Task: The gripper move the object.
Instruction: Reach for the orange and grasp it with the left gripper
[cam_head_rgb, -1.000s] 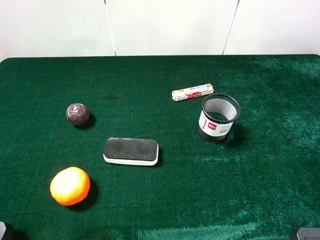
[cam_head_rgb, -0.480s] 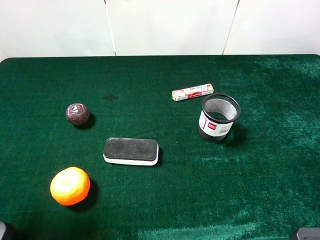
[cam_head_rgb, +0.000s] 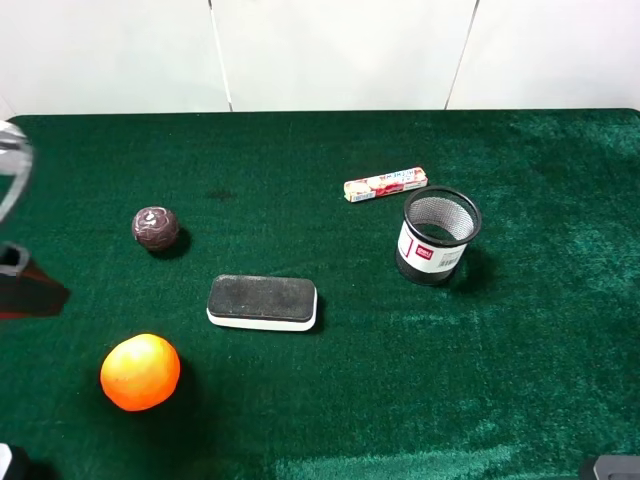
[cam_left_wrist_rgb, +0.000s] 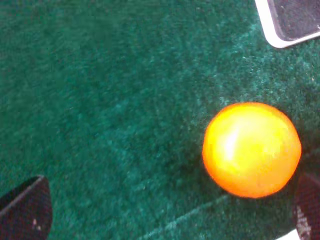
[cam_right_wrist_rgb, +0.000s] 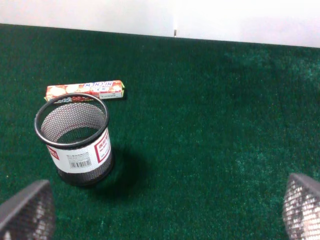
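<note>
Left hand (cam_left_wrist_rgb: 165, 212), newly at the exterior view's left edge, released, near the unmoved orange fruit (cam_left_wrist_rgb: 251, 149).

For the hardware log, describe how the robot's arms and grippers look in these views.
The left gripper has dark, near-black fingers with a faint reddish tint. The right gripper has dark grey fingers with a fine grid texture. From above, the left arm shows at the edge as a black block, a silver-grey curved part and a dark red piece. No cables or markings show.
</note>
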